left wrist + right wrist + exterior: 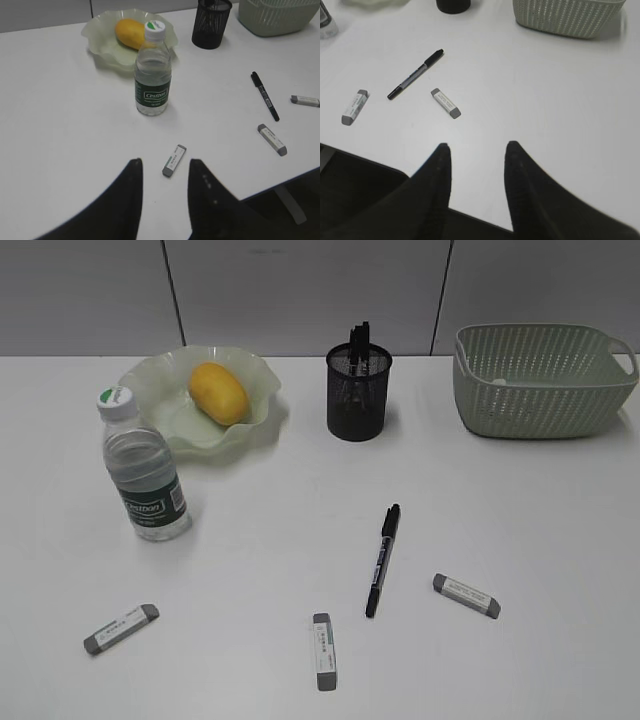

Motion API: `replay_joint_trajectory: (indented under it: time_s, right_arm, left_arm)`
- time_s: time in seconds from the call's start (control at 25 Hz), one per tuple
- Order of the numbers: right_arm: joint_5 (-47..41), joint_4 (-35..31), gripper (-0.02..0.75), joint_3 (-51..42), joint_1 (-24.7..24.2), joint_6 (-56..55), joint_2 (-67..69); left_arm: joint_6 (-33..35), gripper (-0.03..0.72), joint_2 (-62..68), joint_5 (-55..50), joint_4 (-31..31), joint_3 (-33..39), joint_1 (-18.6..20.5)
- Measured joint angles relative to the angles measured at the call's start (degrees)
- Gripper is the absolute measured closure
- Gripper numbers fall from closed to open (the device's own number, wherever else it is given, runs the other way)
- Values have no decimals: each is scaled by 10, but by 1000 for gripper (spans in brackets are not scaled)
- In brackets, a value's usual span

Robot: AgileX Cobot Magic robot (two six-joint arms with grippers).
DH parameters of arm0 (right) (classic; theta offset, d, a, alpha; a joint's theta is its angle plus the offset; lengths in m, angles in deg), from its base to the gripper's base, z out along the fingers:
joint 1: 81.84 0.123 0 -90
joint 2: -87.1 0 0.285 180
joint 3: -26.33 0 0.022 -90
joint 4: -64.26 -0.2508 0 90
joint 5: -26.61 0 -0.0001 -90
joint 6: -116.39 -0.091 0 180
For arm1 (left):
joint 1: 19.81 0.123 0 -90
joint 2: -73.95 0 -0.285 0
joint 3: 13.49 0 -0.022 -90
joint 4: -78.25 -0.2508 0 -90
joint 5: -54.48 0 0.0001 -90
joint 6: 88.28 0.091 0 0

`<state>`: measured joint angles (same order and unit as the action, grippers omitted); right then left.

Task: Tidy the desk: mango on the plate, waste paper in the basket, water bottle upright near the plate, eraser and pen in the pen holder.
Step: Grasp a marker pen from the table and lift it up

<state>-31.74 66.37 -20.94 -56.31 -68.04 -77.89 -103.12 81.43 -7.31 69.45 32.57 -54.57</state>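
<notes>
- We see a desk (560,540) with a smooth, matt white top.
- The plate (160,390) looks like glossy, translucent green glass.
- The mango (218,392) has smooth skin.
- The water bottle (145,468) is clear, shiny plastic.
- The pen holder (358,392) is black wire mesh.
- The basket (540,380) is matt perforated plastic.

Left gripper (165,167): two black fingers (125,200), broad at the base and narrowing to rounded tips. Surface matte and smooth; a few faint pale specks show on the inner face of one finger. No screws, cables or markings can be made out.

Right gripper (475,150): the same pattern, two black fingers (432,185) tapering to blunt rounded tips, finish matte and uniformly dark. Edges appear soft and slightly blurred. No lettering, fasteners or wiring are discernible. No part of either arm shows in the exterior view.
</notes>
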Motion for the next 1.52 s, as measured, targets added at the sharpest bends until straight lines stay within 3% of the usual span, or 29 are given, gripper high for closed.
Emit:
replay_joint_trajectory:
  time_s: [0.16, 0.4, 0.56, 0.72, 0.92, 1.12, 1.52]
  right_arm:
    - [92, 0, 439, 11, 0, 44, 171]
    - [228, -42, 423, 99, 0, 64, 591]
    - [220, -142, 342, 253, 0, 62, 818]
    - [152, -179, 313, 393, 0, 0, 987]
    - [83, -177, 311, 494, 2, -118, 1102]
    - [29, -83, 326, 552, 42, -229, 1158]
    - [65, -28, 384, 581, 72, -346, 1180]
  left_arm:
    - [0, 455, 0, 4, 0, 3, 0]
    - [0, 455, 0, 5, 0, 3, 0]
    - [0, 455, 0, 5, 0, 3, 0]
    - [0, 455, 0, 5, 0, 3, 0]
    - [0, 455, 0, 5, 0, 3, 0]
    - [0, 455, 0, 5, 0, 3, 0]
    - [0, 455, 0, 5, 0, 3, 0]
